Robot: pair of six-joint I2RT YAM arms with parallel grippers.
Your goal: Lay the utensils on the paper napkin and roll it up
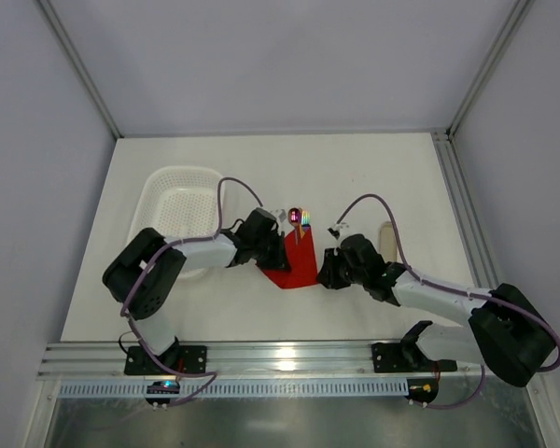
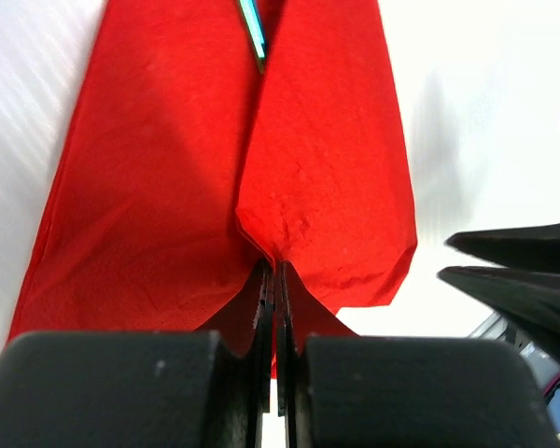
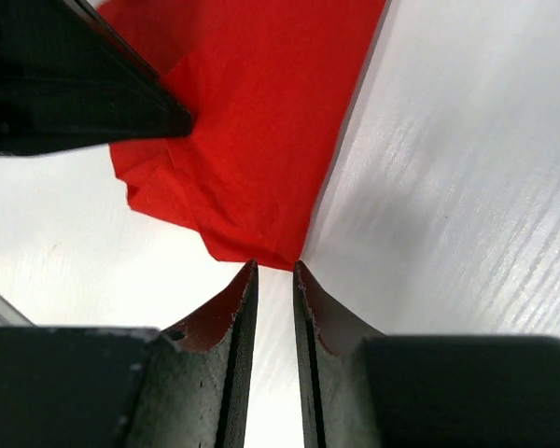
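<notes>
Rolling step in hand. Napkin [image 2: 159, 187] lies on the table between the two arms, no longer flat: one flap is raised and doubled over toward the middle, with a sharp crease running up its length. Utensils [image 1: 300, 219] lie on the napkin; their coloured heads poke out past its far edge, and in the left wrist view a slim teal-tinted shaft shows in the valley between flap and sheet. The rest is hidden under red paper, so spoon and fork cannot be told apart there. Left gripper [image 2: 275, 271] sits over the napkin's middle, jaws pressed together on a pinch of the paper at the foot of the crease. Right gripper [image 3: 273, 266] sits at the napkin's near-right corner, fingertips low to the table, jaws a narrow slit apart; the corner's tip reaches just to them and does not appear to be caught. Basket [image 1: 159, 187] stands well left of the napkin, tray [image 1: 388, 233] right of it, partly behind the right arm; neither is involved. Judgement: placing looks done and the roll has barely begun, with one fold at most. The next move calls for the left arm to carry its pinch across the utensils without tearing the thin paper, while the right either pins or takes the free corner so the sheet does not slide. Risk: utensils slipping out the far end.
</notes>
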